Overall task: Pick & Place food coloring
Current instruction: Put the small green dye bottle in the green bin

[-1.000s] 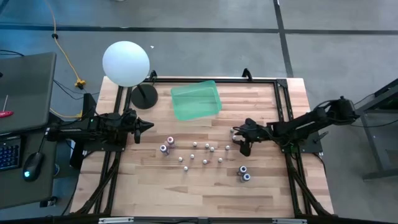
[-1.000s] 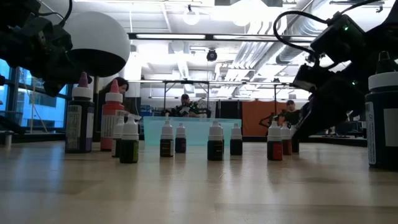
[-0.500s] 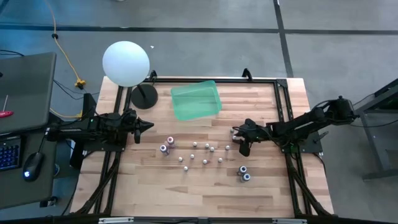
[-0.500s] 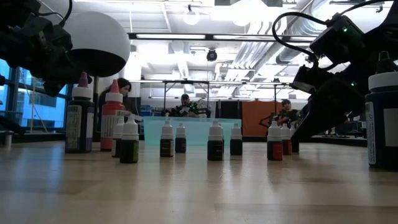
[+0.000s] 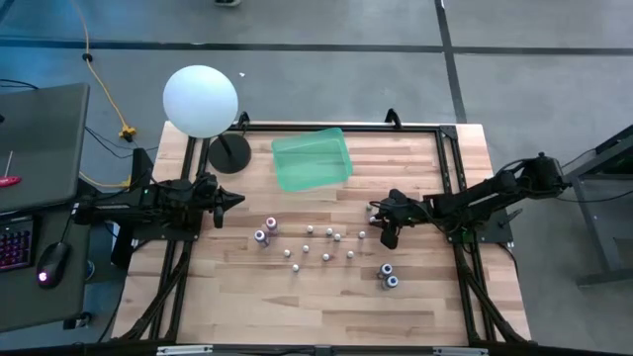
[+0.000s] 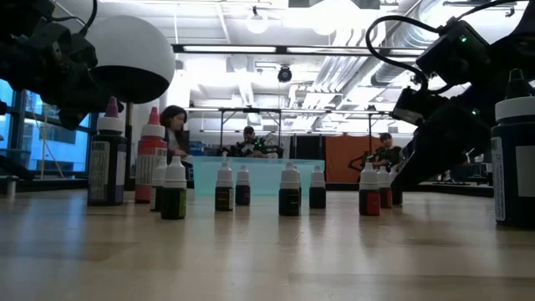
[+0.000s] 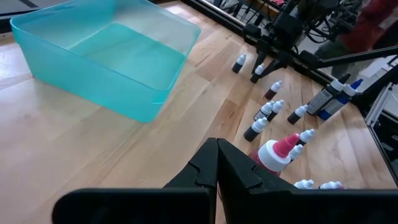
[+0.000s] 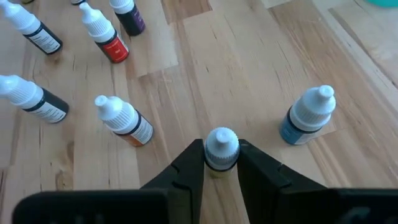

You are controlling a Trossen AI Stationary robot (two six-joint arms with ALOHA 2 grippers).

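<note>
Right wrist view: right hand (image 8: 221,163) clamped on white-capped food coloring bottle (image 8: 221,148), upright on table (image 8: 261,74).

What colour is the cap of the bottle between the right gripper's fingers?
White, seen best in the right wrist view: the bottle stands upright between the right gripper fingers.

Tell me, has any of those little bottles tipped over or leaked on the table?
Nothing stands out. The food coloring bottles all stand upright with caps on, and the wooden table shows no spill. The right hand has its fingers against one bottle's cap.
</note>
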